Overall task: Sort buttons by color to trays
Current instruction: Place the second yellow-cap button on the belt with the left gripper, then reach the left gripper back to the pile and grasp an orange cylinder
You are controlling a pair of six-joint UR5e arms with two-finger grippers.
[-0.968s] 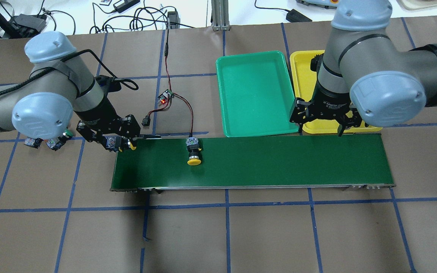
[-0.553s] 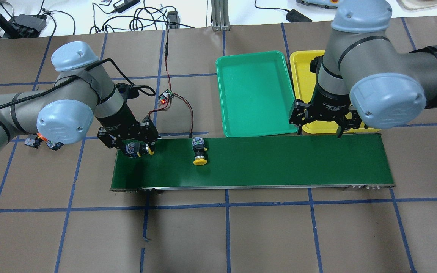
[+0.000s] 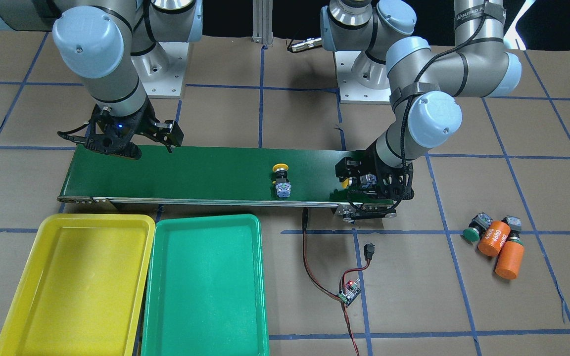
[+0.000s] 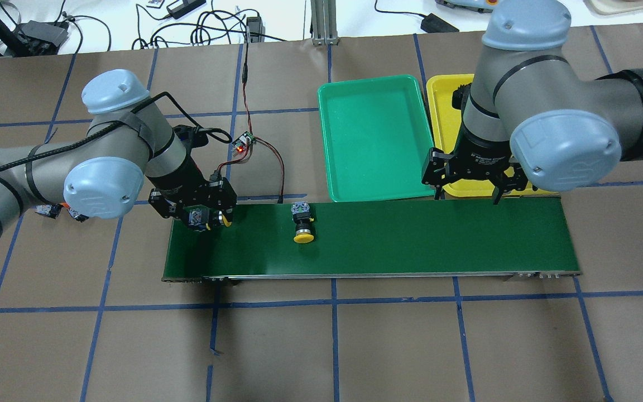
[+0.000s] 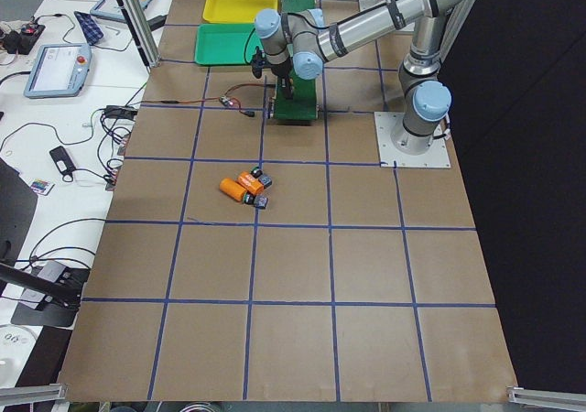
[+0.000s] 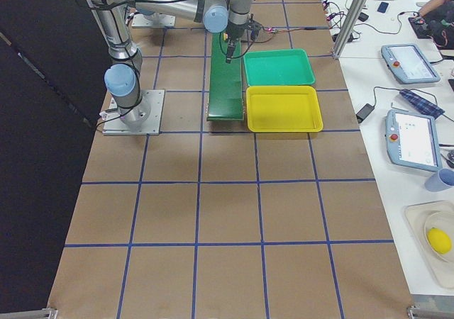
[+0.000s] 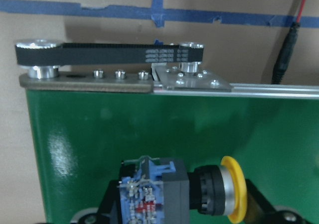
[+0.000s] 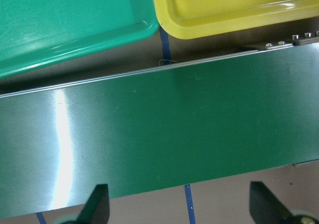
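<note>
At left end of conveyor belt (image 4: pixel 411 240), overhead: left gripper (image 4: pixel 208 216) releasing yellow button (image 4: pixel 222 219); second yellow button (image 4: pixel 303 224) lies mid-belt; right gripper (image 4: pixel 465 188) spread near green tray (image 4: pixel 377 139), yellow tray (image 4: pixel 440 111). Left wrist: button low, belt contact unclear to us. Front: green button (image 3: pixel 472 232) off belt beside orange cylinders (image 3: pixel 494 237). We judge: feeding belt; next needs clear lift.

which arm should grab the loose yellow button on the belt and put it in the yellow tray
Right. The right gripper hangs open and empty over the conveyor belt end beside the yellow tray; the left gripper is releasing a second yellow button at the other end.
</note>
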